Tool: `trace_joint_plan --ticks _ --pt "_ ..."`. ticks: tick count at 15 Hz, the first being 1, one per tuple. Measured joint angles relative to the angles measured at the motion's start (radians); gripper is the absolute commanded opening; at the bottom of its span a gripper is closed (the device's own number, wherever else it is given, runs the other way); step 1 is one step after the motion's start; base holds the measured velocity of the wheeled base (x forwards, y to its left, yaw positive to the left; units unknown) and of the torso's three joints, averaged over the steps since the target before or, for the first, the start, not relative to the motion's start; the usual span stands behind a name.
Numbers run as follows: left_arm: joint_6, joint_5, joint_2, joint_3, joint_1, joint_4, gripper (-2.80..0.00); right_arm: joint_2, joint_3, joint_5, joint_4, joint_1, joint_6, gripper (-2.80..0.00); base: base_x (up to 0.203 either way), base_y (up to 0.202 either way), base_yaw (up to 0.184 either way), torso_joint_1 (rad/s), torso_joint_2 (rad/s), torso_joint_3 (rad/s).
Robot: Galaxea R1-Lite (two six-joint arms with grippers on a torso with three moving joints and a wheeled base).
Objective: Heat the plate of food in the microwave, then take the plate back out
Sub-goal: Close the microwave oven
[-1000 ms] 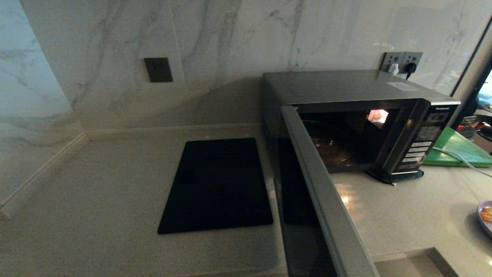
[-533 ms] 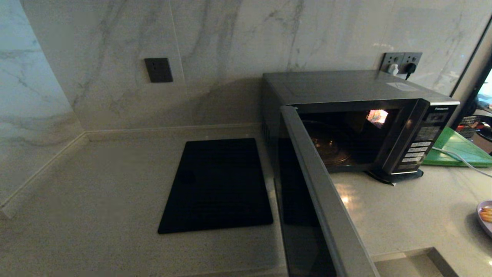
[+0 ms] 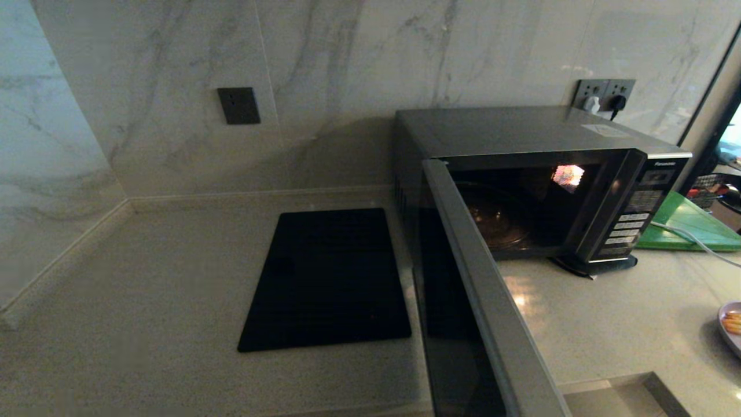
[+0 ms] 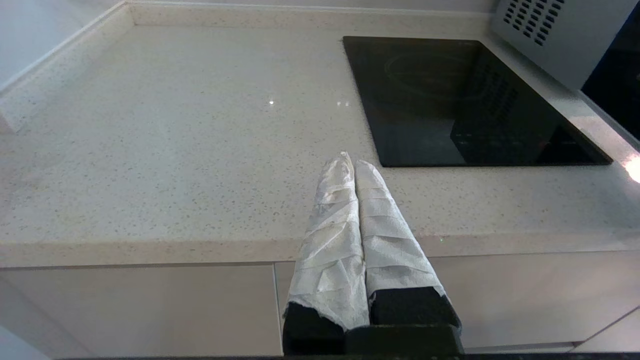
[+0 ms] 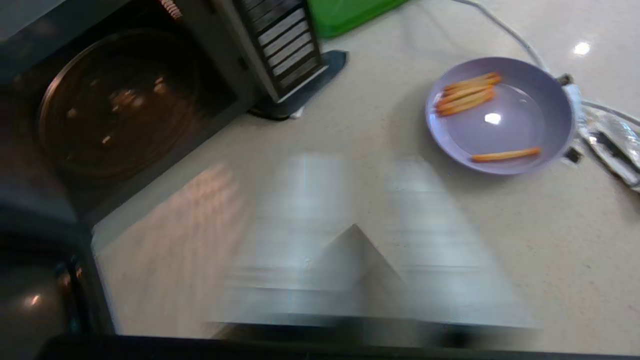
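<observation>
The microwave (image 3: 521,133) stands at the back right of the counter. Its door (image 3: 480,301) is swung wide open toward me and the lit cavity shows only the glass turntable (image 5: 120,105). The lavender plate of food (image 3: 730,324) sits on the counter at the far right edge, right of the oven. In the right wrist view the plate (image 5: 520,130) carries a few orange sticks (image 5: 467,92). My right gripper (image 5: 365,170) hovers over the counter short of the plate, smeared by motion, nearly shut and still closing, empty. My left gripper (image 4: 350,162), wrapped in white, is shut on nothing at the counter's front edge.
A flat black panel (image 3: 330,278) lies in the counter left of the microwave. A green board (image 3: 689,223) with a white cable (image 3: 689,237) across it lies behind the plate. A foil-like item (image 5: 610,145) rests beside the plate. The open door juts out past the counter's front edge.
</observation>
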Motion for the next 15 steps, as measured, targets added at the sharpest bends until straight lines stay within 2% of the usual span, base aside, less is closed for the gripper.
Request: trace_joint_plan --ticks 2,5,9,11,13,15 --pt "0.000 0.000 0.000 0.000 0.000 0.000 -2.80 -0.013 -0.001 -0.001 -0.001 0.038 -0.002 -2.80 0.000 0.000 0.000 0.000 0.00 0.000" --pt "0.000 0.000 0.000 0.000 0.000 -0.001 -2.80 -0.030 -0.025 0.001 -0.003 0.155 -0.044 -2.80 0.000 0.000 0.000 0.000 0.00 0.000" --pt "0.000 0.000 0.000 0.000 0.000 0.000 -2.80 -0.034 -0.124 0.003 0.023 0.398 -0.089 -2.80 0.000 0.000 0.000 0.000 0.00 0.000" --pt "0.000 0.000 0.000 0.000 0.000 0.000 -2.80 -0.033 -0.159 0.004 0.056 0.516 -0.159 -2.80 0.000 0.000 0.000 0.000 0.00 0.000" --pt "0.000 0.000 0.000 0.000 0.000 0.000 -2.80 -0.031 -0.168 0.004 0.067 0.616 -0.218 -2.80 0.000 0.000 0.000 0.000 0.00 0.000" --pt "-0.001 0.000 0.000 0.000 0.000 0.000 -2.80 -0.015 -0.199 0.004 0.069 0.700 -0.230 -2.80 0.000 0.000 0.000 0.000 0.00 0.000"
